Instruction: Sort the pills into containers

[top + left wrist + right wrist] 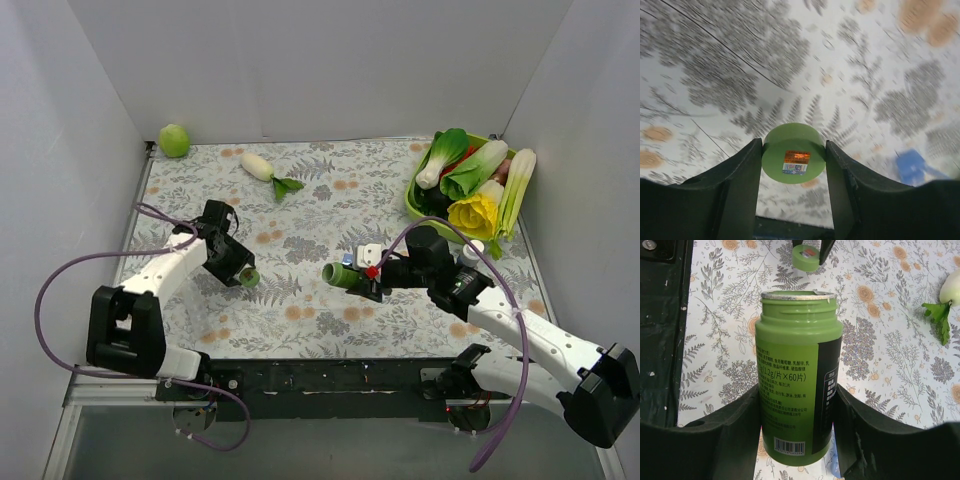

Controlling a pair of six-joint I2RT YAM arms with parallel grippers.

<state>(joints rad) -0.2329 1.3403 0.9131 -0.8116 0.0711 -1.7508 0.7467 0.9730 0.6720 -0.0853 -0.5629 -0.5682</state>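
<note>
My left gripper (243, 272) is shut on a round green cap (249, 276) and holds it above the floral cloth. In the left wrist view the cap (794, 152) sits between the fingertips of the left gripper (794, 143). My right gripper (354, 280) is shut on an open green pill bottle (338, 275), held on its side with its mouth toward the cap. In the right wrist view the right gripper (796, 390) clamps the bottle's (790, 340) lower body. The blue containers (358, 262) show only partly behind the right gripper, and blurred in the left wrist view (911, 166). No pills are visible.
A green tray (413, 203) of toy vegetables stands at the back right. A white radish (258, 165) and a green round fruit (174, 140) lie near the back wall. A small white piece (370, 253) by the containers is part of the right arm. White walls enclose three sides.
</note>
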